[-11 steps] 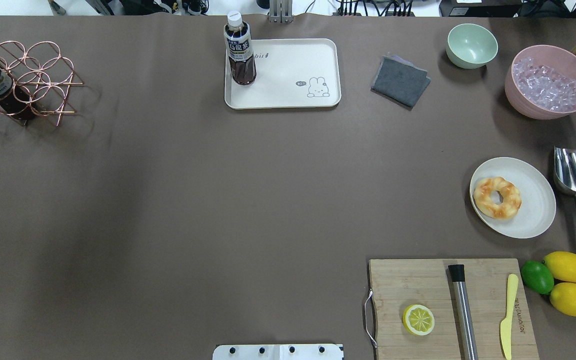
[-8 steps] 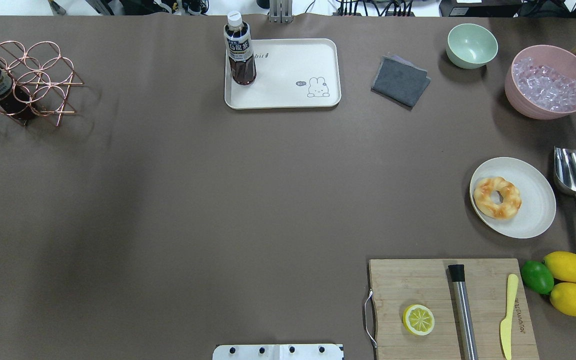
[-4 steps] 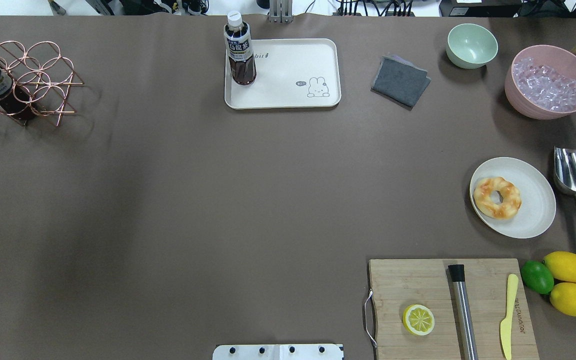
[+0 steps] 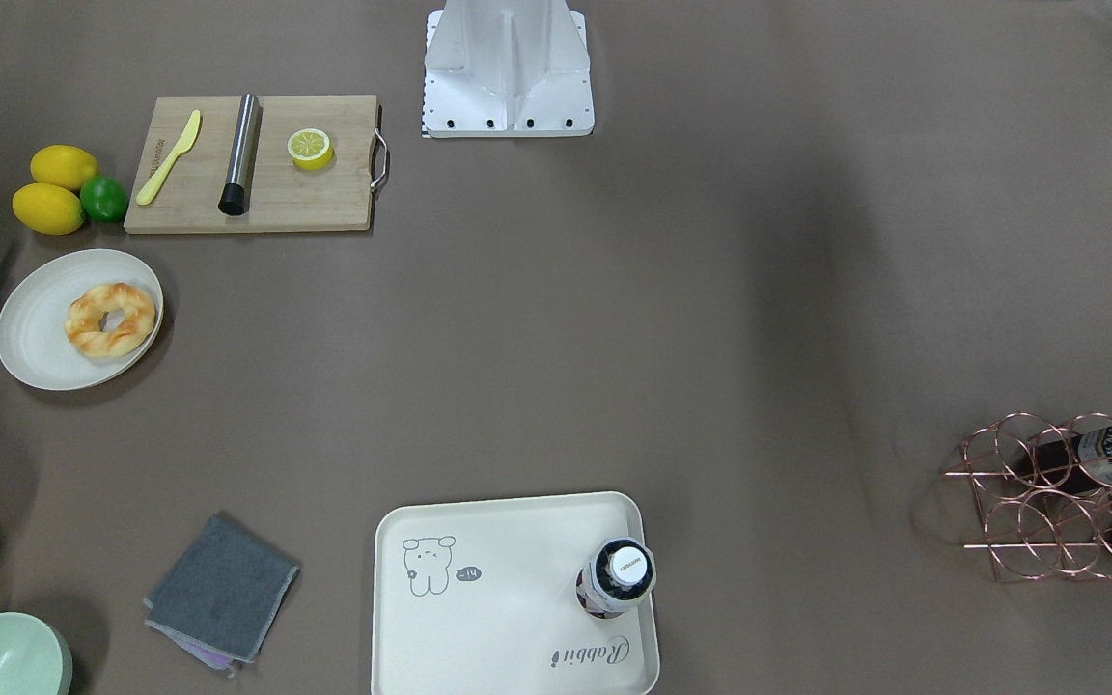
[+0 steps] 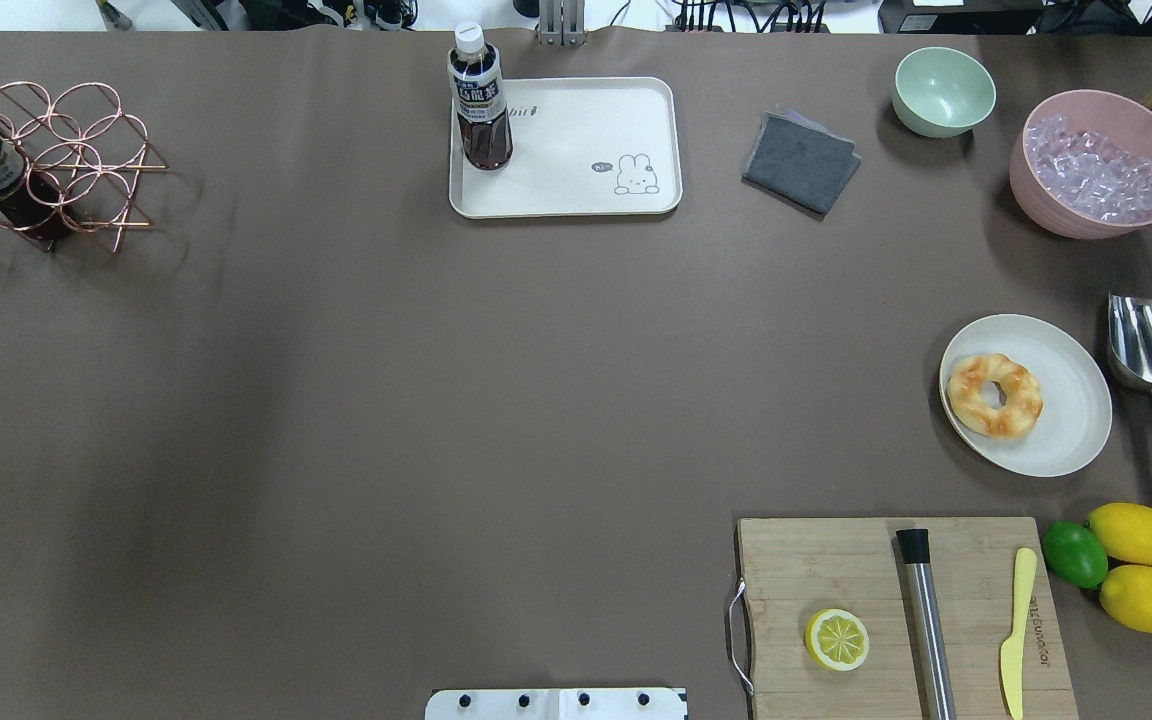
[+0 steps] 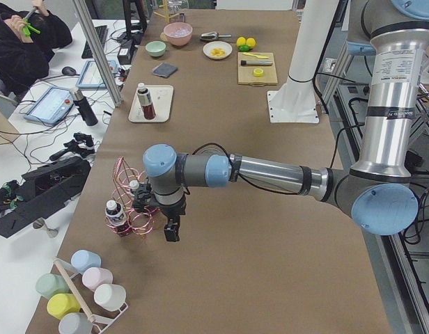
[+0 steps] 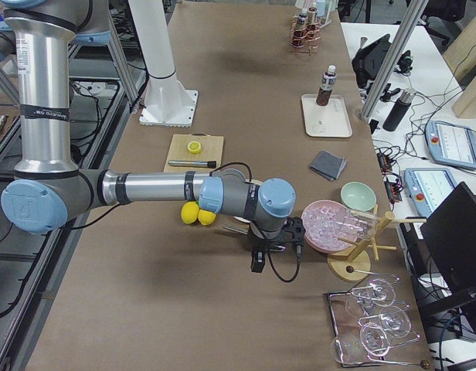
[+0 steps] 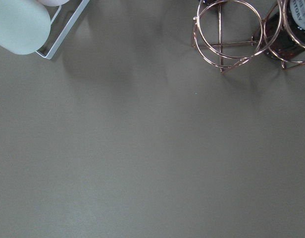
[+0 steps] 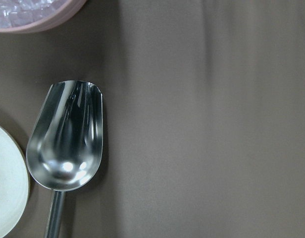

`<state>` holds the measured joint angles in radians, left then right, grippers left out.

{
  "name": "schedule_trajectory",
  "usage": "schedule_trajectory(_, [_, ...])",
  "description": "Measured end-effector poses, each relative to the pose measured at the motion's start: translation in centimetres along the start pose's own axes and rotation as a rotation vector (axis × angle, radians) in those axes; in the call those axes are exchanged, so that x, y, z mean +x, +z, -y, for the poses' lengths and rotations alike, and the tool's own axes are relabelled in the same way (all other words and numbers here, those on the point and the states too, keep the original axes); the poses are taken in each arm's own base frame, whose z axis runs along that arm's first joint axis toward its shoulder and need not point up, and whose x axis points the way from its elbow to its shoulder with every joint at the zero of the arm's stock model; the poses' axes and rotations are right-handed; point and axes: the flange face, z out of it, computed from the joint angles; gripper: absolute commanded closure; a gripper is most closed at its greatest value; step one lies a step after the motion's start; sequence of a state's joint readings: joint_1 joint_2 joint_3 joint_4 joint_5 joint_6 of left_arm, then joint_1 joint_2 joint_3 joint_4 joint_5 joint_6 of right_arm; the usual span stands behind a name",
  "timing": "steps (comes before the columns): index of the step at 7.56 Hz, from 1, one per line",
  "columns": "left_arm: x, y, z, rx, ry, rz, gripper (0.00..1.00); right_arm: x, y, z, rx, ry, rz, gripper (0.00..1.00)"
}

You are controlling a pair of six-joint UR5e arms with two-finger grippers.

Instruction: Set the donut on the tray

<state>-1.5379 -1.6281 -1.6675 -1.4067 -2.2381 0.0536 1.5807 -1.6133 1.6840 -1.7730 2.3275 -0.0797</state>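
- The twisted, golden-yellow ring donut (image 5: 994, 395) with orange-brown patches lies flat on a round off-white plate (image 5: 1071, 400), on the half of the plate nearer the tray.
- The cream rectangular plastic tray (image 5: 576, 150) with a raised rim sits on the brown tabletop (image 5: 436, 400). It is well apart from the plate, which lies to the robot's right of it and closer to the robot's base.
- A dark drink bottle (image 5: 480, 100) with a white cap stands upright inside the tray, in the corner beside the "Rabbit" script.
- The left jaws, on the left arm (image 6: 270, 170), hang far to the robot's left of the tray, just beside a copper wire rack (image 6: 127, 209). I cannot tell whether they are spread or pressed together.
- The right jaws, on the right arm (image 7: 145, 188), hang far to the tray's other side, over a steel scoop (image 9: 68, 139). I cannot tell how they stand.
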Motion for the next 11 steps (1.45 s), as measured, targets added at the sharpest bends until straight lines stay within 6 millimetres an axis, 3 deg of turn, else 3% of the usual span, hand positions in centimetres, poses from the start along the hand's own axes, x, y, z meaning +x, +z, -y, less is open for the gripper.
schedule_trajectory(3, [0.0, 0.0, 0.0, -0.001, -0.002, 0.000, 0.02, -0.7, -0.6, 0.0, 0.013, -0.005, 0.022, 0.00])
schedule_trajectory(6, [0.0, 0.1, -0.1, -0.001, -0.002, 0.000, 0.02, -3.4, -1.7, 0.2, 0.050, 0.036, 0.083, 0.00])
schedule_trajectory(9, [0.1, 0.1, -0.1, -0.002, 0.000, 0.000, 0.02, -6.0, 1.0, -1.2, 0.097, 0.056, 0.113, 0.00])
schedule_trajectory(11, [0.2, 0.3, -0.1, -0.005, 0.003, 0.000, 0.02, -9.7, 3.6, -1.6, 0.116, 0.126, 0.141, 0.00])
